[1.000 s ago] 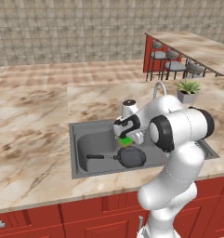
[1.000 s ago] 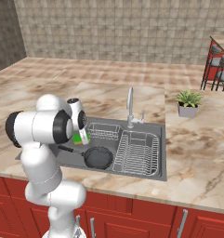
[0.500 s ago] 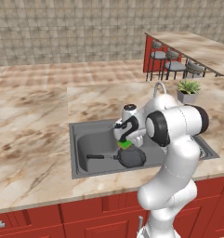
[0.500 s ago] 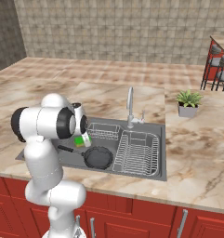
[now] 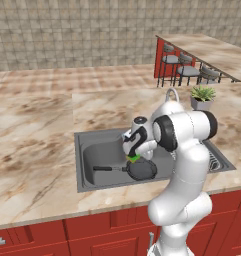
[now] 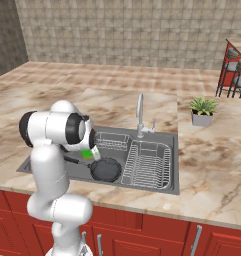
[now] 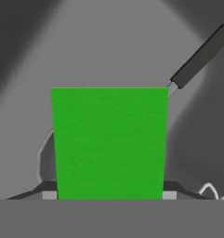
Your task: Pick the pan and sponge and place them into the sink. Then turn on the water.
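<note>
Sponge (image 7: 109, 142) sits pinched in your gripper (image 5: 134, 156), hanging over the sink (image 5: 94, 150) just above, seemingly clear of, the pan (image 5: 141, 170) near its back edge.

**Sponge and arm screen much of the sink**

In the hand view the green sponge (image 7: 109, 142) covers the middle of the frame; its lower end is cut off at the bottom band, and the fingertips (image 7: 49, 195) beside it show as mere slivers. The pan (image 7: 199, 58) appears there by a bit of its rim and its handle, which runs off the upper right edge. From the right base view the robot's forearm hides the near left part of the sink (image 6: 157, 187). From the left base view the arm covers the draining rack (image 5: 215, 161) and most of the faucet (image 5: 171, 93). Bar stools (image 5: 184, 70) are small but can be made out.
</note>
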